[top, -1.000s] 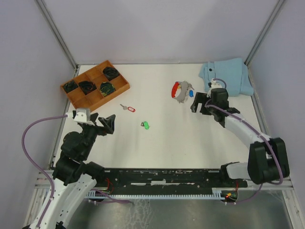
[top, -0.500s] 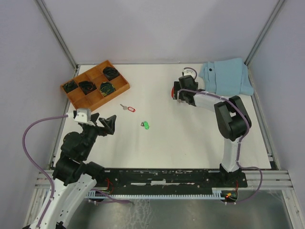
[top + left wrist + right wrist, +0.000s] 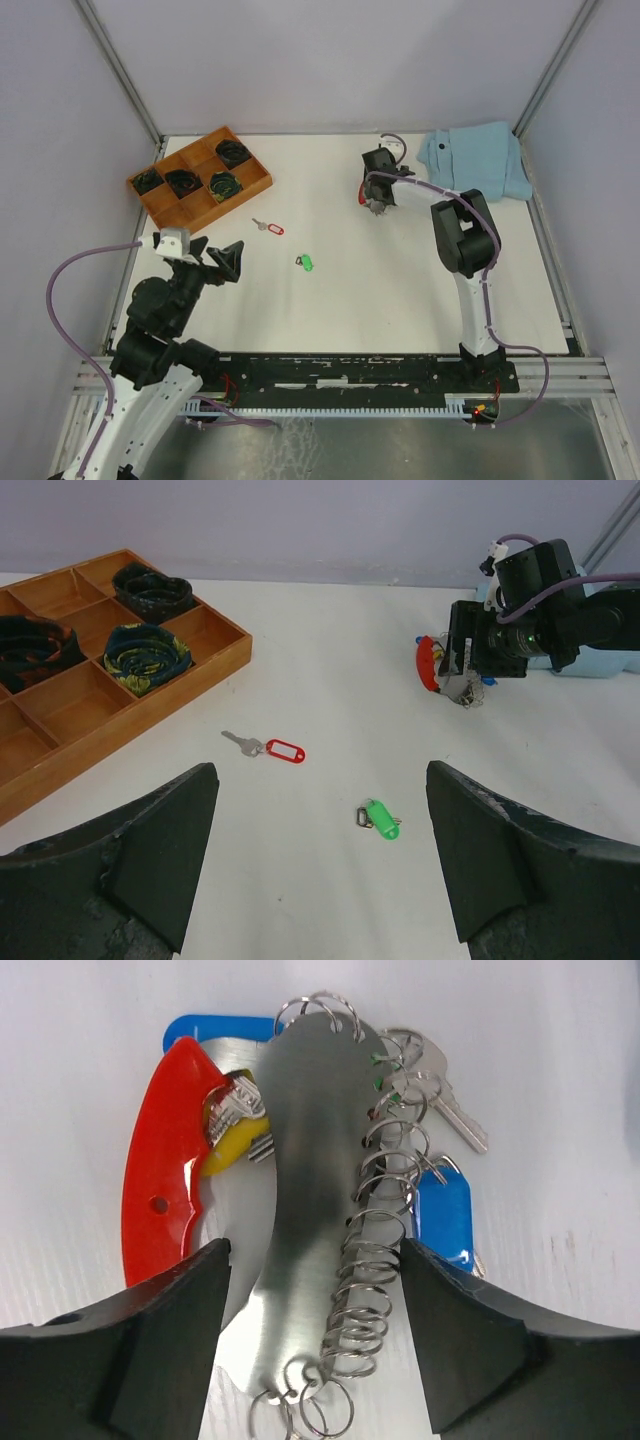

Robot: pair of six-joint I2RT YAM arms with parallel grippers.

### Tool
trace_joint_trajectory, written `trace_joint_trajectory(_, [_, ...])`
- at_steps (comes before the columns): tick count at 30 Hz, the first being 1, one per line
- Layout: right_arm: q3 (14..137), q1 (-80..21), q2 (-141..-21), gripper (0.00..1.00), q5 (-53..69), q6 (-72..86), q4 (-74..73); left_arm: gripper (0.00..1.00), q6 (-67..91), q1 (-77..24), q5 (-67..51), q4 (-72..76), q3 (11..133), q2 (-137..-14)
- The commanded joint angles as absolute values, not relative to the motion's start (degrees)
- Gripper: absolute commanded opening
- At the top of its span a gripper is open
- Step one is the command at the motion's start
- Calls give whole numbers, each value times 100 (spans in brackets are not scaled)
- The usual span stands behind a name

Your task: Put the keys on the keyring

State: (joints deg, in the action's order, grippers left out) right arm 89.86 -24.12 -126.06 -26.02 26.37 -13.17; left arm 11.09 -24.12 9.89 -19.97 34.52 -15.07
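Top external | right arm [image 3: 462, 240] outstretched | end effector [image 3: 372, 194] straddling keyring [image 3: 310, 1140]

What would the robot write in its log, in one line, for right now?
left gripper: open, above table | right gripper: open, straddling keyring | red-tag key, green-tag key: loose on table

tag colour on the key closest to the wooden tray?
The tag is red; it shows best in the left wrist view.

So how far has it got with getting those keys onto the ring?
Nothing done yet: the red-tagged key and the green-tagged key lie loose on the table. In hand: the right gripper straddles the keyring, jaws open. Remaining: gripping it and threading both keys on.
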Motion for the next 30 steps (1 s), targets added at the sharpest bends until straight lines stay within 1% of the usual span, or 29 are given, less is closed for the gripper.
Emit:
trace_joint_trajectory(1, [9632,-2404,-12908,74,-2785,2849,-2084,91,958,-2373,894,-1705,3463,-1424])
trace_joint_trajectory(3, [9619,-2391,-12918,69,-2723,2901,-2150,91,958,-2377,880,-1703,3455,-1437])
trace_joint_trajectory(8, [9241,-2372,-12690,62,-2581,2984,-2113,91,967,-2380,828,-1688,3452,-1530])
trace_joint_trajectory(14, [8230,-2371,-11958,54,-2449,2935,-1833,91,1110,-2377,655,-1623,3445,-1640])
trace_joint_trajectory(20, [6993,-2391,-11023,47,-2035,2762,-1581,91,1566,-2375,67,-1684,3659,-1933])
trace_joint_trajectory(26, [5762,-2571,-9998,46,-1677,2831,-1361,89,2266,-2382,-579,-1767,3774,-2221])
trace_joint_trajectory(30, [5073,-2874,-9280,46,-1587,2996,-1280,87,2641,-2381,-1046,-1872,3746,-2679])
